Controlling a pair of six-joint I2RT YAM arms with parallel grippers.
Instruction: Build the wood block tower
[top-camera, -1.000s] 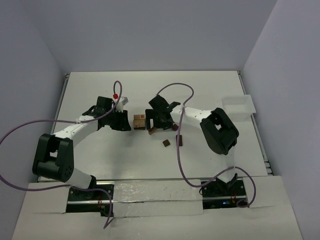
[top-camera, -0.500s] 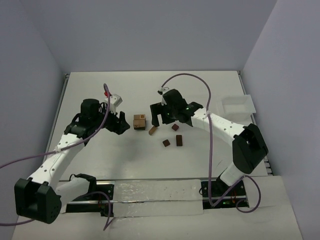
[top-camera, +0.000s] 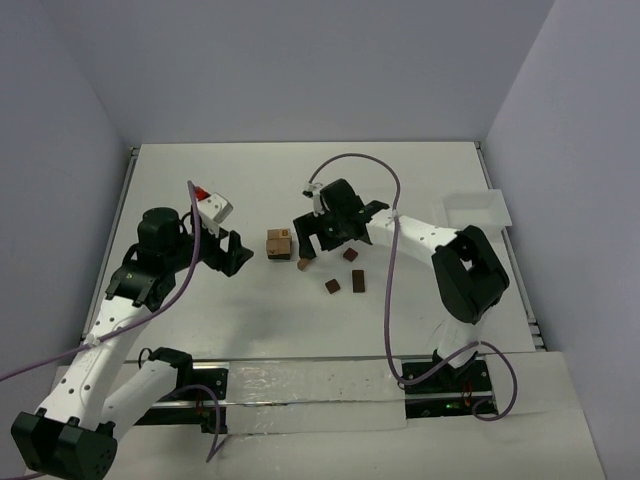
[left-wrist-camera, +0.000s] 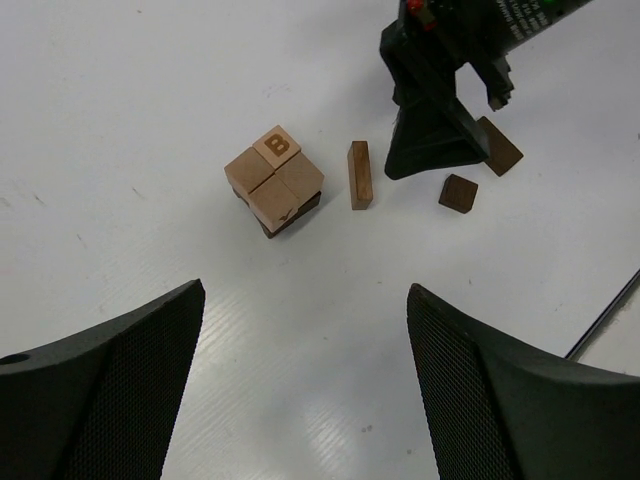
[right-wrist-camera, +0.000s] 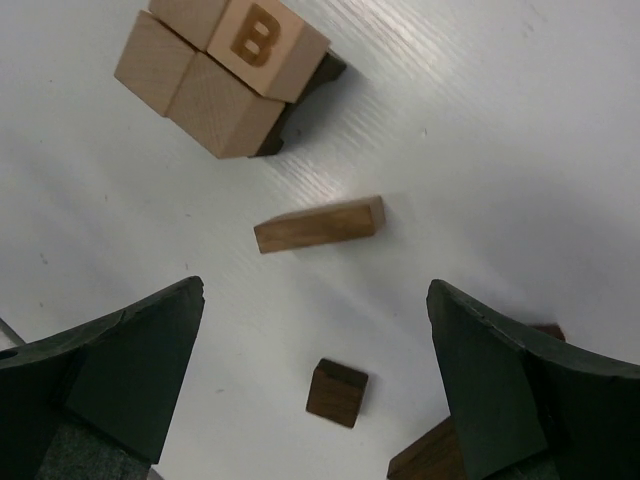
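The wood block tower (top-camera: 279, 243) stands mid-table: light tan cubes, one marked B, on a dark brown base (left-wrist-camera: 273, 180) (right-wrist-camera: 225, 70). My left gripper (top-camera: 240, 256) is open a short way left of it, nothing between its fingers (left-wrist-camera: 305, 293). My right gripper (top-camera: 312, 238) hangs open just right of the tower, above loose blocks (right-wrist-camera: 315, 290). Under it lie a reddish-brown bar (right-wrist-camera: 318, 225) (left-wrist-camera: 359, 175) (top-camera: 304, 264) and a small dark cube (right-wrist-camera: 336, 392) (left-wrist-camera: 458, 193).
More dark brown blocks (top-camera: 333, 286) (top-camera: 358, 280) (top-camera: 351, 254) lie right of the tower. A white tray (top-camera: 477, 210) sits at the table's far right edge. Purple cables loop over both arms.
My left gripper has opened and drawn back leftwards from the tower. The right arm has shifted its pose, its gripper still open beside the tower.
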